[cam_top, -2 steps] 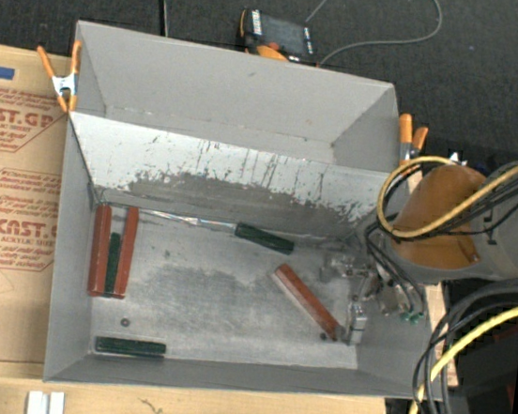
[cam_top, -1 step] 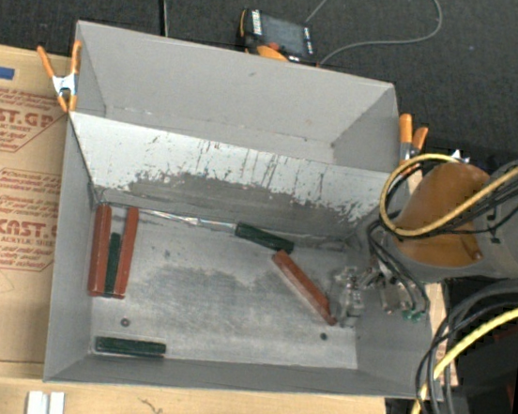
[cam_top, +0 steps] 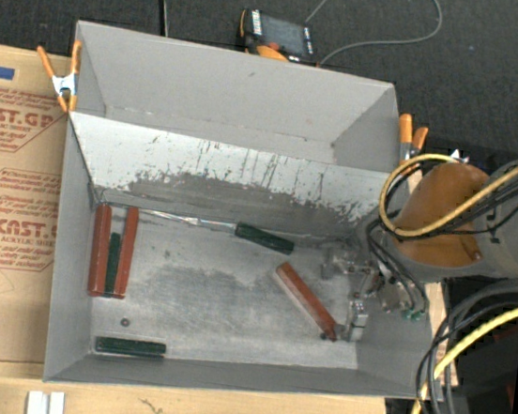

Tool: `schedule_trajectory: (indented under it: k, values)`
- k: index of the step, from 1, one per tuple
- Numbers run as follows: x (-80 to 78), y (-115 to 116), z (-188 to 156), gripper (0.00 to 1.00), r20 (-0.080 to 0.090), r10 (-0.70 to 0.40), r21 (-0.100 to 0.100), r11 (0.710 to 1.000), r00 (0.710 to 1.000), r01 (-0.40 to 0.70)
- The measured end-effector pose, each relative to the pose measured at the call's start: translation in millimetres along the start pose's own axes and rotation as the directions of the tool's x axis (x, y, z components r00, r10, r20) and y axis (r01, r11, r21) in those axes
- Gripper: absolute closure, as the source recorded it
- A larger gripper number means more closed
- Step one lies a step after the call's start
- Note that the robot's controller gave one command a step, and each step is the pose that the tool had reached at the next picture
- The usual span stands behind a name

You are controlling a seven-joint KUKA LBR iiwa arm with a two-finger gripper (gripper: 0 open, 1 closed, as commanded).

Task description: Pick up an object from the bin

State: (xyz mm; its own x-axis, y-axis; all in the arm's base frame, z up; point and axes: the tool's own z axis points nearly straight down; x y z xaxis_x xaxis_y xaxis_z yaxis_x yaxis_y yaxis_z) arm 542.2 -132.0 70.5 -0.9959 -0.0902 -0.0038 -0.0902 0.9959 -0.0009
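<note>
Looks down (obliquely) on bin (cam_top: 227, 93).

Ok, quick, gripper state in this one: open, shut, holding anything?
Gripper: cannot be told. It is down at the lower end of the reddish-brown stick, on the right side of the bin.

In the grey bin (cam_top: 225, 102) we found two red-brown bars (cam_top: 100, 249) flanking a dark green one (cam_top: 112, 262) at left, a green bar (cam_top: 130, 347) in front, a green piece (cam_top: 264, 239) by the back wall, and a slanted red-brown bar (cam_top: 305, 299) at right.
</note>
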Motion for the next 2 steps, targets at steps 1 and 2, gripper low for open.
schedule_trajectory:
  k: [1,2]
  values:
    - [-35.7,90.8,0.0,0.0,0.001,-0.13,-0.004,0.992,0.992,0.13]
    - [-34.3,86.8,0.7,1.0,-0.002,-0.124,-0.002,0.992,0.992,0.124]
